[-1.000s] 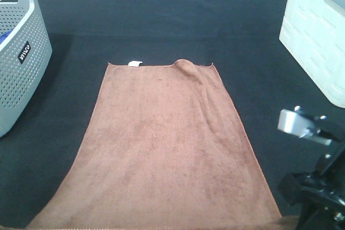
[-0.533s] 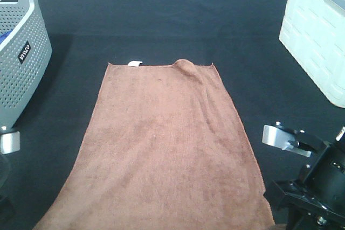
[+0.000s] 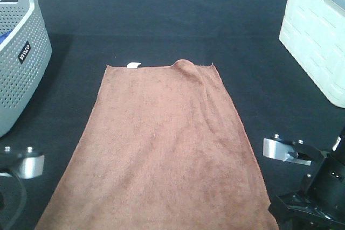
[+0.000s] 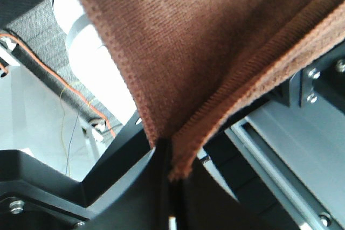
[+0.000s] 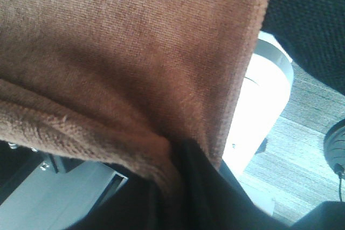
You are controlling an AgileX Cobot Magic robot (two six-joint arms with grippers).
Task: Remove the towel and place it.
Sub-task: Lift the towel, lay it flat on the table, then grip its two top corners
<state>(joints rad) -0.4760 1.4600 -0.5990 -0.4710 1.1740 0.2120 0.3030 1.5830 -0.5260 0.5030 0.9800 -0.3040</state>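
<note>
The brown towel (image 3: 161,144) lies flat and lengthwise on the black table cloth, its small white tag (image 3: 132,65) at the far short edge beside a small bump. Its near corners run off the lower edge of the exterior high view, where only parts of both arms show. In the left wrist view my left gripper (image 4: 171,173) is shut on a hemmed corner of the towel (image 4: 215,41). The right wrist view shows my right gripper (image 5: 175,168) with a fold of the towel (image 5: 124,52) pinched between its dark fingers.
A grey perforated laundry basket (image 3: 19,52) stands at the far left. A white slatted bin (image 3: 318,36) stands at the far right. The left arm's silver joint (image 3: 24,165) and the right arm's black links (image 3: 318,187) flank the towel's near end.
The left arm has come into view at the lower left. The right arm has shifted inward and down. The towel's near corners have drawn in slightly.
</note>
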